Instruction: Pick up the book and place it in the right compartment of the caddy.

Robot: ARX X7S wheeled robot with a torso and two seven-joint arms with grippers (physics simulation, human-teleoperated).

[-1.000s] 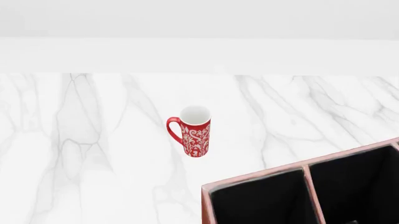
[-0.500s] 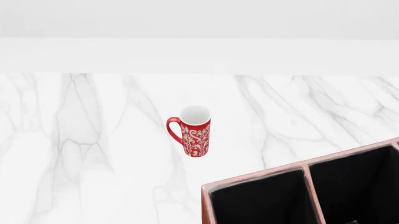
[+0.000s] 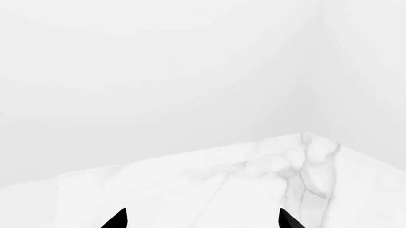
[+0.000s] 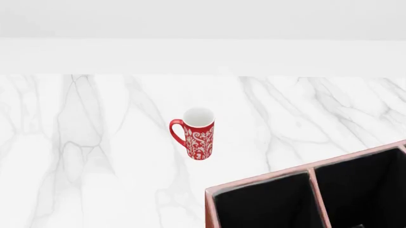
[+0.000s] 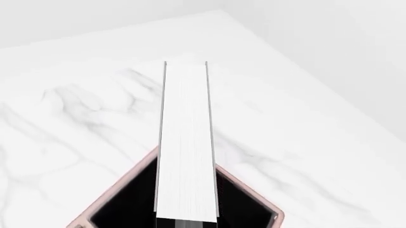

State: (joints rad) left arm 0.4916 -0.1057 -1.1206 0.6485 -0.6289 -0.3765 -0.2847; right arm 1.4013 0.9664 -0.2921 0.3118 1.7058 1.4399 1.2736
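White marble table (image 4: 95, 156) meets plain white wall (image 4: 203, 19).

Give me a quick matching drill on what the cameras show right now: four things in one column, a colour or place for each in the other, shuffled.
Things:
1. mug
2. book
3. box
4. left claw

Descriptions:
A. black tips apart over bare marble, holding nothing
B. white page edges up, above a corner of the box in the right wrist view
C. red with a white pattern, upright on the marble
D. pinkish rim, black inside, split by a divider

Pairs: 1-C, 2-B, 3-D, 4-A
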